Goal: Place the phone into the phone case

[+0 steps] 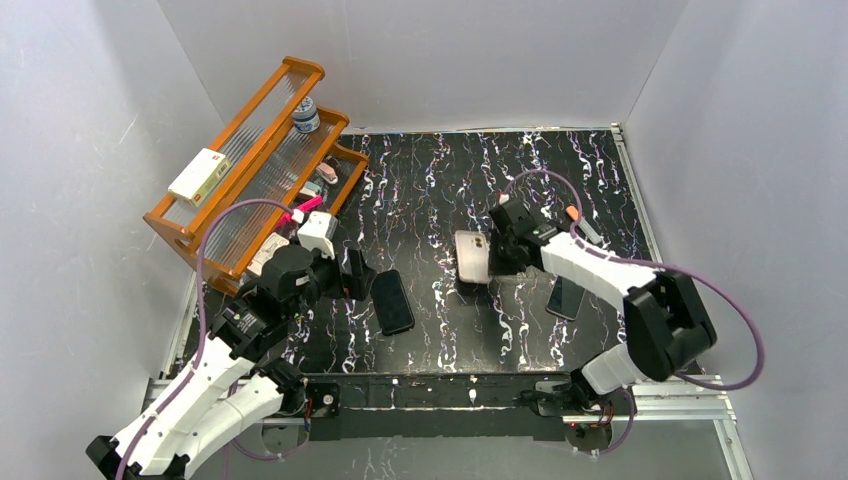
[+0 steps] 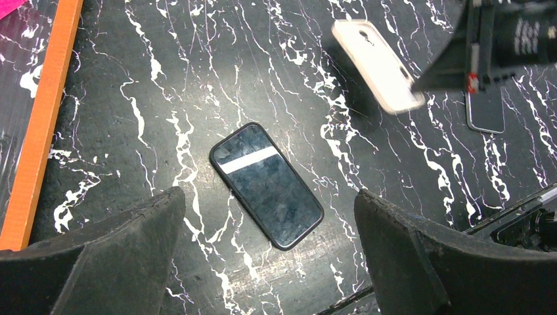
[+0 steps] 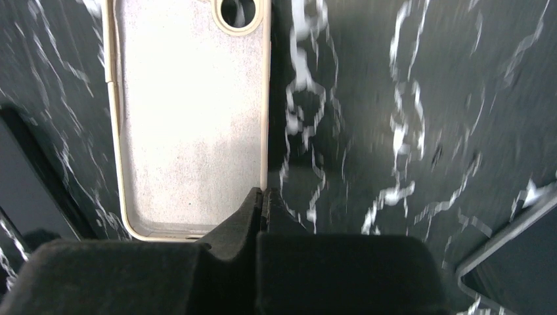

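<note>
The right hand is closed on one long wall of the case near its lower corner, open side up, with the camera cutout at the far end. A shadow beneath suggests the case is raised off the bench. The left hand hangs over the phone with its fingers spread wide, gripping nothing. The phone lies flat and screen up on the bench, well apart from the case.

The step in hand appears to be the setting down of the case. The phone lies slantwise to the line of the fingers, so a turn of the wrist would likely be needed to square them on its long edges. The tips would have to reach right down to the bench to catch so thin a body. The one-wall pinch may let the case swing when pressed, so setting it flat could serve better.

Bare bench lies between phone and case. The rack stands close on the left arm's outer side, and a black slab lies beside the right arm, a thing to steer past
</note>
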`<action>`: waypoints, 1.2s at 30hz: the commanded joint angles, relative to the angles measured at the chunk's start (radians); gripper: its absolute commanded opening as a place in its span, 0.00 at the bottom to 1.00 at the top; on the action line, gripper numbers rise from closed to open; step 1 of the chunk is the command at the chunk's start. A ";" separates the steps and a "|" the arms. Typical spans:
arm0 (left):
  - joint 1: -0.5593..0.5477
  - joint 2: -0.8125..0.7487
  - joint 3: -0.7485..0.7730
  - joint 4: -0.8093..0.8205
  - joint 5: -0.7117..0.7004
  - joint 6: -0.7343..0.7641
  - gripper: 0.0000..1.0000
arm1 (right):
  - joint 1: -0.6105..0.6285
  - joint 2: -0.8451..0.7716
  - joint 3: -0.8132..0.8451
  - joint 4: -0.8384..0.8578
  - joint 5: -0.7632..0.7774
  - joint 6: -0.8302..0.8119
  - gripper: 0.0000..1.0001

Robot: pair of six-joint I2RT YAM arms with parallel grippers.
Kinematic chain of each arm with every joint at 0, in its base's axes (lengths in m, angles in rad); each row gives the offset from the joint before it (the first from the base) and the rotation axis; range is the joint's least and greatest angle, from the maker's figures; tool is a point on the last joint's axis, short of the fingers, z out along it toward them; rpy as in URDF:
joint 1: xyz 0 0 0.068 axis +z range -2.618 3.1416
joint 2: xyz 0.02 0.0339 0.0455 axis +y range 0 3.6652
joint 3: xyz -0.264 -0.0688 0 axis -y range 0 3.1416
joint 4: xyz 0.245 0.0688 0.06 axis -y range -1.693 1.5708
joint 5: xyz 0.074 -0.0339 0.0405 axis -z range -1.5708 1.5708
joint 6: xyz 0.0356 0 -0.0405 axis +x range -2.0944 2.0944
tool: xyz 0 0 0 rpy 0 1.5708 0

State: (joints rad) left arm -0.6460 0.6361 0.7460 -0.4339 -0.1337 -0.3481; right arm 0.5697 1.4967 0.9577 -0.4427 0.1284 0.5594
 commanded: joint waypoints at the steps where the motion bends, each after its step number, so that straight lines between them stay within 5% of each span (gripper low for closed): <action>1: 0.003 0.005 -0.004 0.006 -0.002 0.011 0.98 | 0.036 -0.120 -0.091 -0.126 0.010 0.104 0.01; 6: 0.003 0.011 -0.004 0.007 0.001 0.011 0.98 | 0.054 -0.206 -0.176 -0.179 0.020 0.161 0.01; 15: 0.003 0.014 -0.005 0.009 0.006 0.011 0.98 | 0.056 -0.235 -0.168 -0.256 0.078 0.221 0.25; 28: 0.002 -0.003 -0.008 0.009 0.005 0.008 0.98 | -0.056 -0.197 -0.066 -0.397 0.273 0.299 0.98; 36: 0.003 0.002 -0.005 0.009 0.012 0.011 0.98 | -0.296 -0.220 -0.082 -0.318 0.229 0.136 0.99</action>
State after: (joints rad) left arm -0.6460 0.6445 0.7456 -0.4335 -0.1226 -0.3477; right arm 0.3634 1.2976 0.8604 -0.7887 0.3626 0.7868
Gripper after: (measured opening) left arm 0.981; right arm 0.985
